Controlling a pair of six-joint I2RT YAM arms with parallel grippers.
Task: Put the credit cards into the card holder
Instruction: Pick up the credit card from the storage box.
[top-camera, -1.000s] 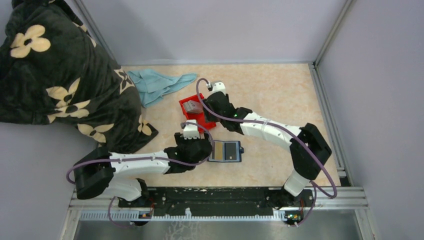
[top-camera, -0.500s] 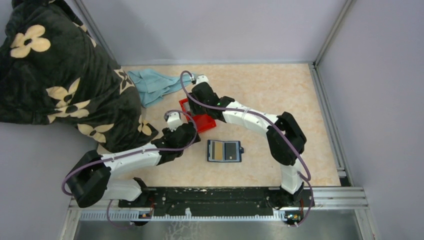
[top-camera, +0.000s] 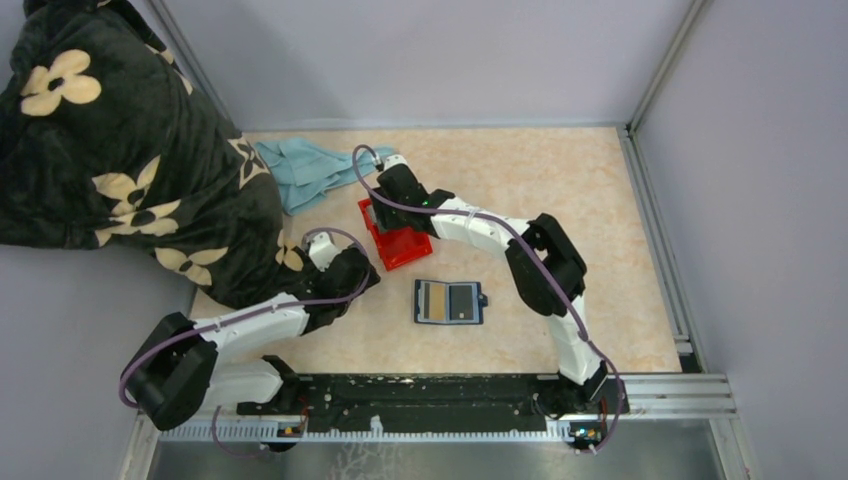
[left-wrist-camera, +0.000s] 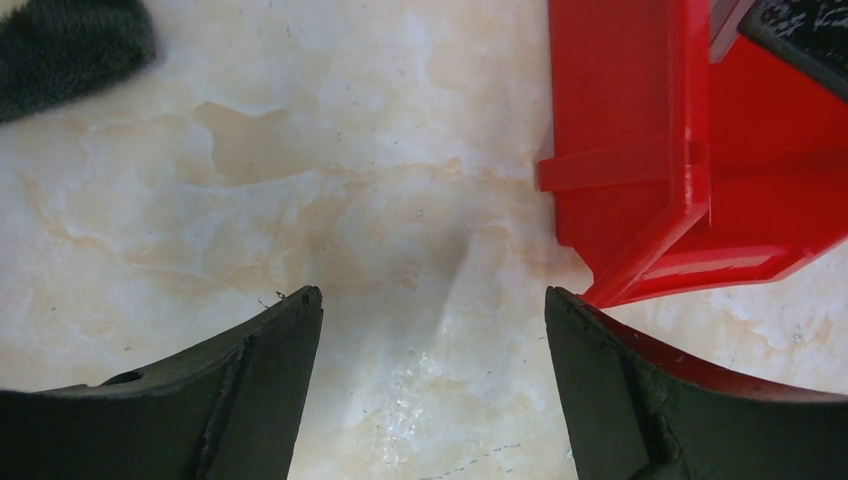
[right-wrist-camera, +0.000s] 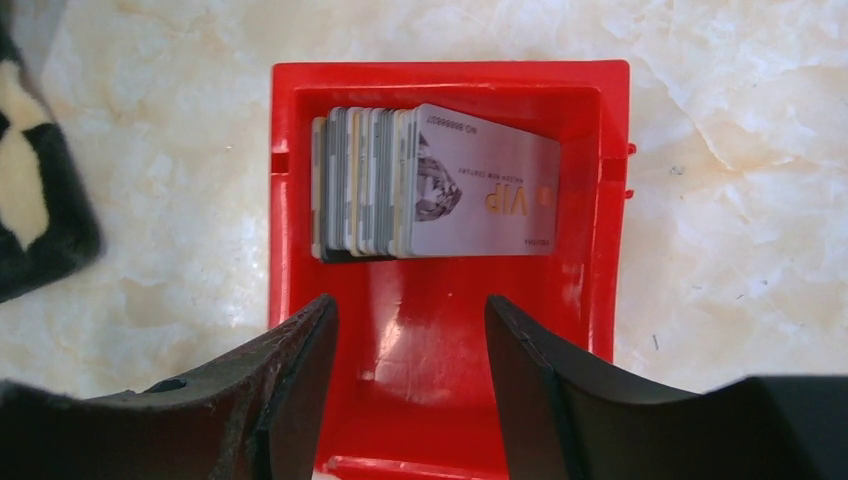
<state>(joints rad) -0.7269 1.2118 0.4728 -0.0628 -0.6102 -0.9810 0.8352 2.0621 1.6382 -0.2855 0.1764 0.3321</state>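
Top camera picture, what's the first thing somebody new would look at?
Probably the big black blanket with cream flowers, heaped at the far left of the table. Next the bright red bin in the middle, holding a stack of cards with a silver VIP card showing. Toward the near edge lies the open navy card holder.

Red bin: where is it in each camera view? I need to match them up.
Top view: red bin just left of centre, above the open wallet.
Left wrist: upper right, only partly in frame.
Right wrist: centre, cards stacked inside.
Shared landmark: black flowered blanket, left of the bin in all three.
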